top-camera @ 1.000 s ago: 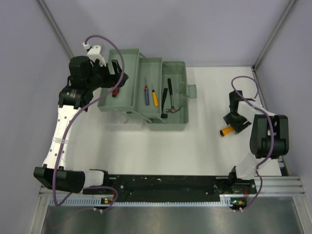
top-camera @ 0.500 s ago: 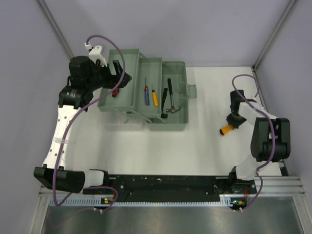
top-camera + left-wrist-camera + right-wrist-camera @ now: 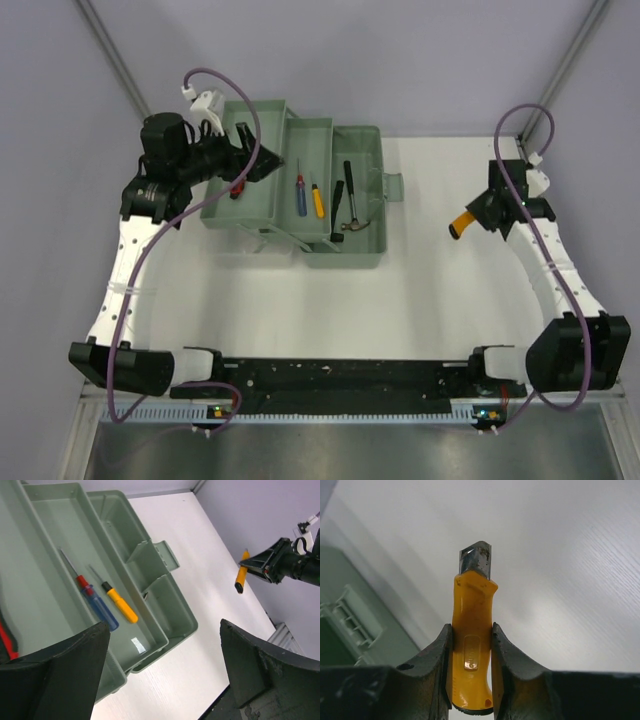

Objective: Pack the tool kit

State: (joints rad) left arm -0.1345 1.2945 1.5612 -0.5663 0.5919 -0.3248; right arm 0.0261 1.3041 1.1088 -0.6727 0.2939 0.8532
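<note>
The green tool box (image 3: 365,150) stands open at the far left of the table, with lid, tray and base side by side. In the tray lie a blue-and-red screwdriver (image 3: 299,190) and a yellow one (image 3: 318,200); a hammer (image 3: 350,205) lies in the base. Red-handled pliers (image 3: 236,187) lie in the lid. My left gripper (image 3: 262,165) is open and empty above the lid; its view shows the tray (image 3: 50,540) and both screwdrivers. My right gripper (image 3: 480,213) is shut on a yellow utility knife (image 3: 472,595), held in the air right of the box (image 3: 459,224).
The box latch (image 3: 392,186) sticks out toward the right gripper. White table (image 3: 420,290) lies between the box and the right arm. Grey walls close the left, back and right sides. A black rail (image 3: 340,380) runs along the near edge.
My right gripper has lifted the yellow knife off the table and carried it up and away from the near edge. My left gripper has shifted slightly right over the lid.
</note>
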